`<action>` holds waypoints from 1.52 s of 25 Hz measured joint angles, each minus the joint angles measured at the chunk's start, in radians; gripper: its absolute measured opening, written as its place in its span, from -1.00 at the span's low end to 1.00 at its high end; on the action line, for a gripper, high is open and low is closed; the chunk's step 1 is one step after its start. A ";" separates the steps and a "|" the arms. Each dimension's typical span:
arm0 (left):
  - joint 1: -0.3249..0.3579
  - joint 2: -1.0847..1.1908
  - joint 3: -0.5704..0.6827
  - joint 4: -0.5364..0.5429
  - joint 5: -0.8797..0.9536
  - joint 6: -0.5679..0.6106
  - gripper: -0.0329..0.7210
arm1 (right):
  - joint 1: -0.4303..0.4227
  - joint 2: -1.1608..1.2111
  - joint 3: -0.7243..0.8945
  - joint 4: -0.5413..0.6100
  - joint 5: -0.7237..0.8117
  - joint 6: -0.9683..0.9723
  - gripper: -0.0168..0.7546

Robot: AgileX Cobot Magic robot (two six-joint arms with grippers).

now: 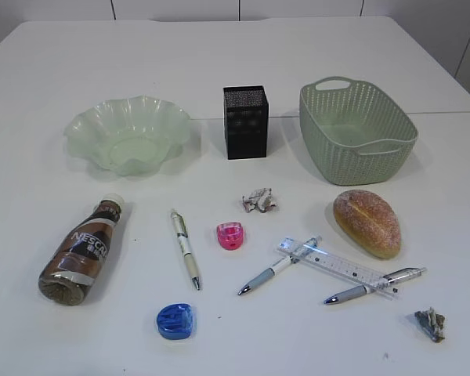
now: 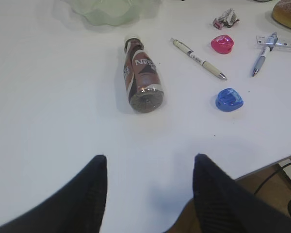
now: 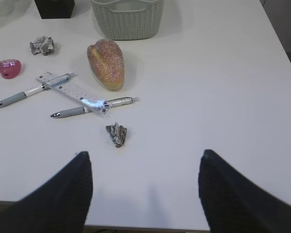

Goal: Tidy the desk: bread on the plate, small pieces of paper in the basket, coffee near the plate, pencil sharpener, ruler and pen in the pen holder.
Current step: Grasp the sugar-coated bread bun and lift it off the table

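The coffee (image 1: 82, 251) lies on its side at the desk's (image 1: 78, 70) front left, and my open, empty left gripper (image 2: 150, 160) hovers short of the coffee (image 2: 141, 77). The bread (image 1: 366, 222) lies in front of the basket (image 1: 352, 160). One small piece of paper (image 1: 258, 200) sits mid-desk, another (image 1: 430, 323) at the front right. The ruler (image 1: 337, 266) rests across two pens (image 1: 278, 266). A third pen (image 1: 185, 248) lies near the pink pencil sharpener (image 1: 230, 235) and a blue one (image 1: 175, 320). The plate (image 1: 86, 125) and pen holder (image 1: 245, 121) stand behind. My right gripper (image 3: 145, 154) is open, empty, near the paper (image 3: 117, 134).
The desk's front edge runs just under both grippers in the wrist views, with cables (image 2: 286, 174) below it on the left arm's side. Neither arm shows in the exterior view.
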 joint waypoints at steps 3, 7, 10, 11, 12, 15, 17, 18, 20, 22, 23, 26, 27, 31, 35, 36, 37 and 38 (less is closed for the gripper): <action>-0.002 0.000 0.000 -0.019 -0.002 0.000 0.13 | 0.014 0.000 0.000 0.012 0.000 0.000 0.42; -0.004 0.000 0.000 -0.034 -0.008 0.000 0.09 | 0.043 0.000 -0.002 0.031 0.009 0.000 0.42; -0.004 0.000 0.000 -0.041 -0.008 0.000 0.05 | 0.044 0.000 -0.002 0.053 0.013 0.001 0.42; -0.004 0.000 0.000 -0.045 -0.008 0.000 0.05 | 0.044 0.000 -0.002 0.053 0.013 0.001 0.42; -0.004 0.000 0.000 -0.056 -0.010 0.000 0.05 | 0.044 0.000 -0.002 0.077 0.013 0.001 0.42; -0.004 0.001 -0.013 -0.094 -0.019 0.000 0.04 | 0.046 0.017 -0.012 0.117 0.018 -0.012 0.42; -0.004 0.014 -0.035 -0.113 -0.033 0.000 0.03 | 0.046 0.077 -0.046 0.131 0.018 -0.023 0.42; -0.004 0.023 -0.047 -0.117 -0.035 0.000 0.03 | 0.046 0.077 -0.046 0.131 0.018 -0.028 0.42; -0.004 0.051 -0.060 -0.121 -0.037 0.000 0.03 | 0.046 0.148 -0.082 0.132 0.018 -0.034 0.42; -0.004 0.085 -0.067 -0.121 -0.039 0.000 0.03 | 0.046 0.216 -0.120 0.132 0.012 -0.036 0.42; -0.004 0.106 -0.068 -0.123 -0.041 0.000 0.03 | 0.046 0.282 -0.150 0.132 0.006 -0.037 0.42; -0.004 0.168 -0.068 -0.123 -0.047 0.000 0.03 | 0.046 0.408 -0.207 0.132 -0.002 -0.040 0.42; -0.004 0.189 -0.068 -0.123 -0.049 0.000 0.03 | 0.046 0.408 -0.207 0.132 -0.002 -0.040 0.42; -0.004 0.270 -0.095 -0.123 -0.054 -0.002 0.03 | 0.046 0.659 -0.317 0.144 -0.006 -0.042 0.42; -0.004 0.360 -0.177 -0.123 -0.054 -0.002 0.03 | 0.046 0.781 -0.376 0.165 -0.006 -0.042 0.42; -0.004 0.382 -0.201 -0.123 -0.052 -0.002 0.03 | 0.046 0.930 -0.459 0.167 -0.008 -0.050 0.42; -0.004 0.410 -0.225 -0.123 -0.042 -0.002 0.03 | 0.046 0.930 -0.459 0.167 -0.008 -0.051 0.42; -0.004 0.437 -0.244 -0.123 -0.033 -0.002 0.03 | 0.046 1.023 -0.512 0.167 -0.008 -0.057 0.42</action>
